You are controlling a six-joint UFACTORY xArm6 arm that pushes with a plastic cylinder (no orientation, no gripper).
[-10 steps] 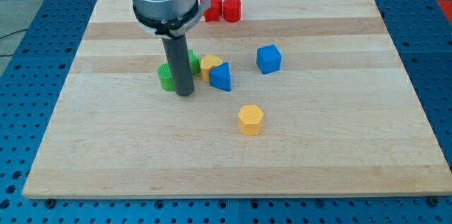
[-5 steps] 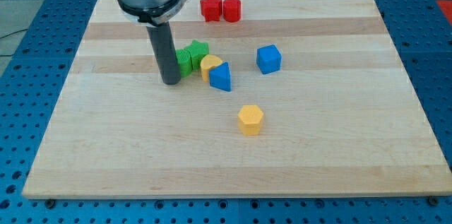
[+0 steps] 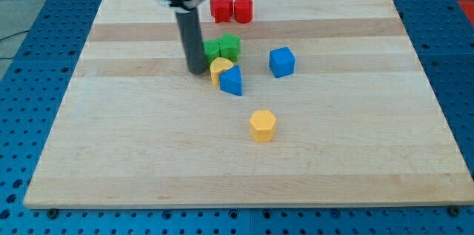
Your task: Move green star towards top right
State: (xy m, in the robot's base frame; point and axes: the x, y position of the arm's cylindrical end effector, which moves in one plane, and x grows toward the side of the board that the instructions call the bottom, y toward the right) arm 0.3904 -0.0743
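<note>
The green star [image 3: 230,44] sits near the board's upper middle, touching a second green block [image 3: 212,50] on its left. My tip [image 3: 196,70] is down on the board just left of that second green block, touching or nearly touching it. A yellow rounded block [image 3: 220,68] and a blue wedge-shaped block [image 3: 231,81] lie just below the green pair, right of my tip.
Two red blocks [image 3: 232,9] stand side by side near the view's top edge. A blue cube [image 3: 281,61] lies right of the green star. A yellow hexagonal block [image 3: 262,125] lies lower, near the board's middle. The wooden board [image 3: 111,153] rests on a blue perforated table.
My tip has moved right and up. The two green blocks have been pushed right and slightly up, ahead of it. The other blocks have not moved.
</note>
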